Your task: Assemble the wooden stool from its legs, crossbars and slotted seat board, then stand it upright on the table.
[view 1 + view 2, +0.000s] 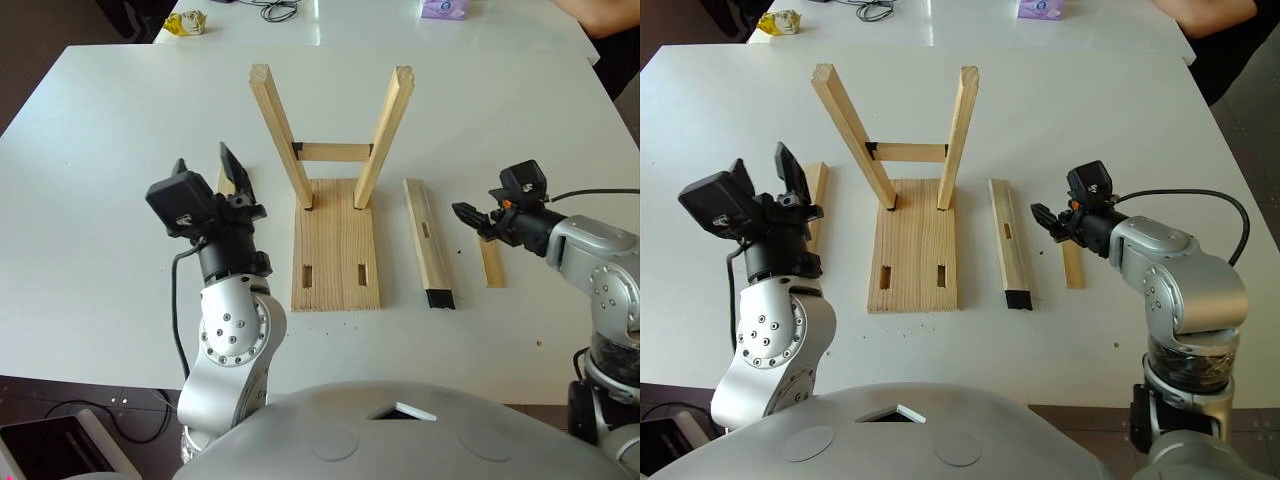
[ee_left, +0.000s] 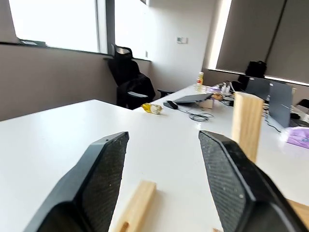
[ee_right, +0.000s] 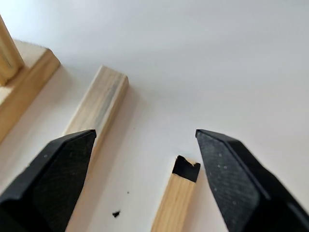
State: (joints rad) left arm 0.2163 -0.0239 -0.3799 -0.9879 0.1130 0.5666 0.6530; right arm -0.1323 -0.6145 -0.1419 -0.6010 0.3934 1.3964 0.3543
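The pale wooden slotted seat board (image 1: pixel 337 250) lies flat in the middle of the white bench (image 1: pixel 100 150). Two light wooden legs stand in the slots at its far end, the left leg (image 1: pixel 282 135) and the right one (image 1: pixel 385 135) leaning apart and joined by a short wooden crossbar (image 1: pixel 333 152). The two slots at the board's near end, (image 1: pixel 308 275) and (image 1: pixel 362 274), are empty, so I judge the stool half built.

My right pincer (image 3: pixel 145 134) is spread wide, low over the bench to the right of the seat board. It hangs over the dark notched end of a small loose wooden crossbar (image 3: pixel 176 198). Between that piece and the board lies a long loose wooden leg with a black tip (image 1: pixel 428 242).

My left pincer (image 2: pixel 164 136) is also wide and holds nothing. It is raised to the left of the seat board, above another light wooden leg (image 1: pixel 815 190) lying flat there.

The step in hand looks like picking up parts for the second leg pair. Next I would lower the right pincer squarely over the small crossbar and close across its narrow sides, keeping the notched end free for fitting.
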